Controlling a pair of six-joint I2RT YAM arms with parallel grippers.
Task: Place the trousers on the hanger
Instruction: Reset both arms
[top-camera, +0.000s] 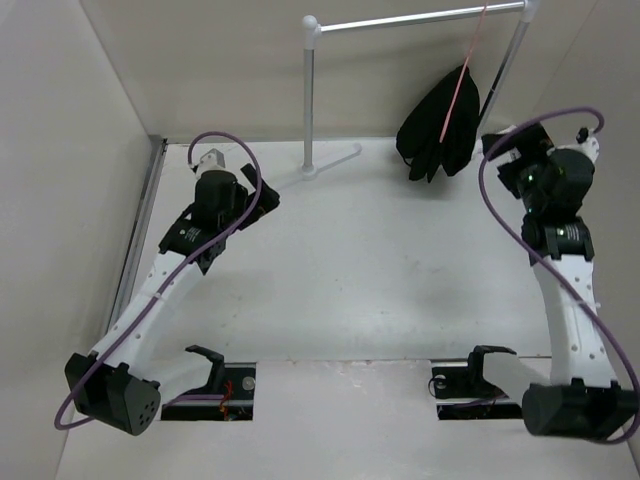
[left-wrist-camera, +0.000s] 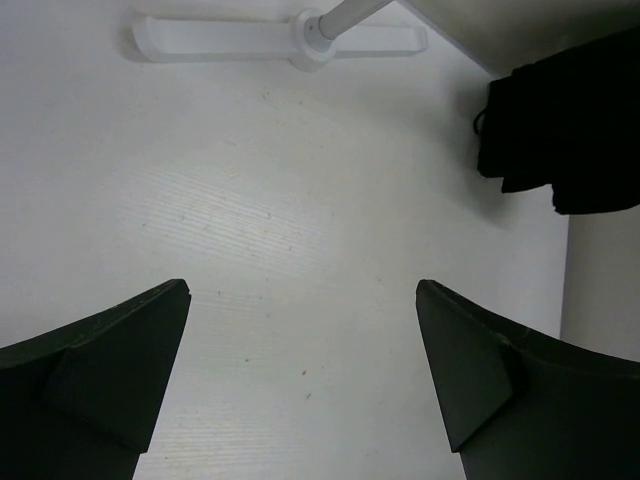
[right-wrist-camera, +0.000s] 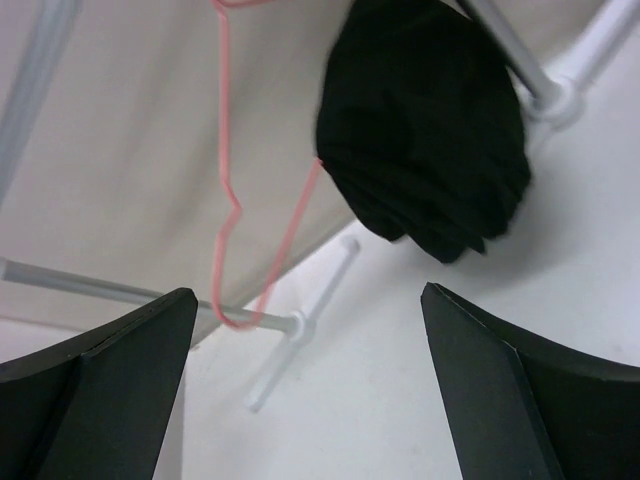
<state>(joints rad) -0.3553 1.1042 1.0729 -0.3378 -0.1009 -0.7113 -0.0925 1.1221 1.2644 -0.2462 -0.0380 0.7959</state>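
The black trousers (top-camera: 438, 130) hang bunched over the pink-orange wire hanger (top-camera: 463, 88), whose hook is on the top rail of the white rack at the back right. The trousers also show in the left wrist view (left-wrist-camera: 570, 120) and the right wrist view (right-wrist-camera: 420, 130), where the hanger wire (right-wrist-camera: 225, 200) runs beside them. My right gripper (top-camera: 506, 148) is open and empty just right of the trousers, apart from them (right-wrist-camera: 309, 292). My left gripper (top-camera: 240, 225) is open and empty over the bare table at the left (left-wrist-camera: 302, 290).
The white tube rack (top-camera: 310, 100) stands at the back, with a foot (left-wrist-camera: 310, 35) on the table and a post (right-wrist-camera: 555, 100) near the trousers. Beige walls close in the back and both sides. A metal strip (top-camera: 150, 200) runs along the table's left edge.
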